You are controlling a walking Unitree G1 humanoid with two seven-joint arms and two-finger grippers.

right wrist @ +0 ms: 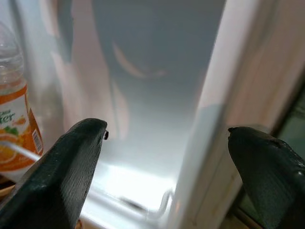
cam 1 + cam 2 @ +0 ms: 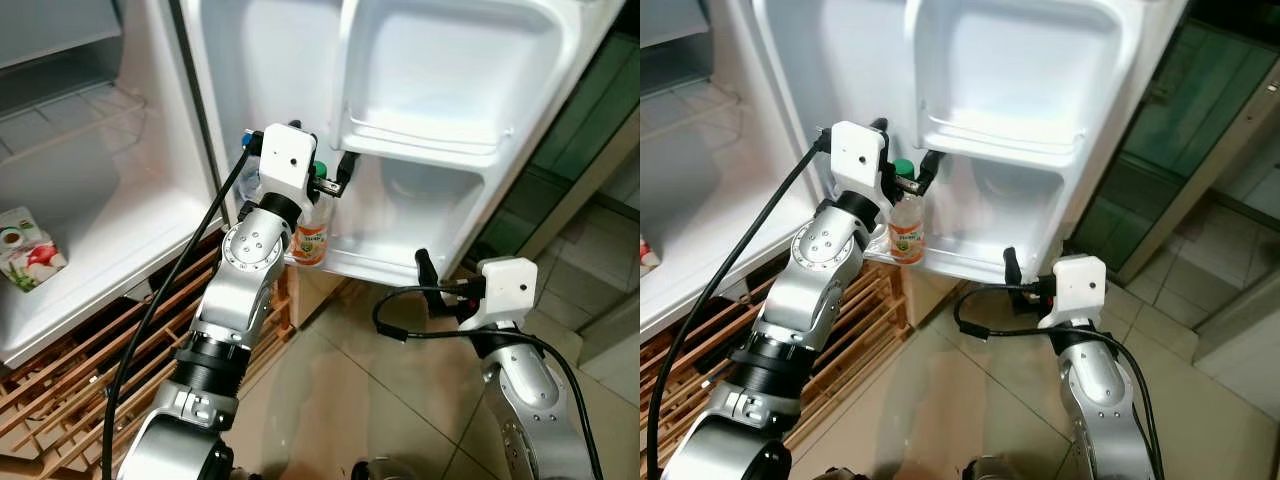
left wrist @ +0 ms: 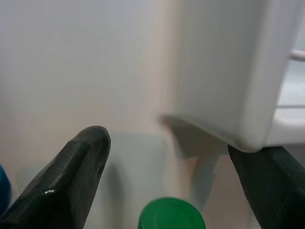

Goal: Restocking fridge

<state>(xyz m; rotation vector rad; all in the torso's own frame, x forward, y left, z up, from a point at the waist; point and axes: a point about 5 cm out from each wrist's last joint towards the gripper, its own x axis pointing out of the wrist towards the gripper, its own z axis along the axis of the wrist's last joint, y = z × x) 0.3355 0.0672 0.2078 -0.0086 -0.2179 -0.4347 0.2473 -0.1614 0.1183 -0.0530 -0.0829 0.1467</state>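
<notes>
A small bottle (image 2: 312, 238) with an orange label and a green cap (image 3: 171, 214) stands upright at the left end of the fridge door's lower shelf (image 2: 385, 266). My left gripper (image 3: 167, 148) is just above it, open, with its fingers (image 3: 81, 167) spread wide on either side of the cap and not touching it. My right gripper (image 2: 440, 285) is held low by the right end of that shelf, open and holding nothing. In the right wrist view the bottle (image 1: 14, 114) is off to one side.
The white upper door bin (image 2: 420, 150) overhangs the shelf. A carton (image 2: 28, 250) lies on the fridge's bottom shelf at the left. A wooden slatted rack (image 2: 90, 370) sits under the fridge. Tiled floor (image 2: 340, 400) lies below, and a dark glass door (image 2: 590, 110) is to the right.
</notes>
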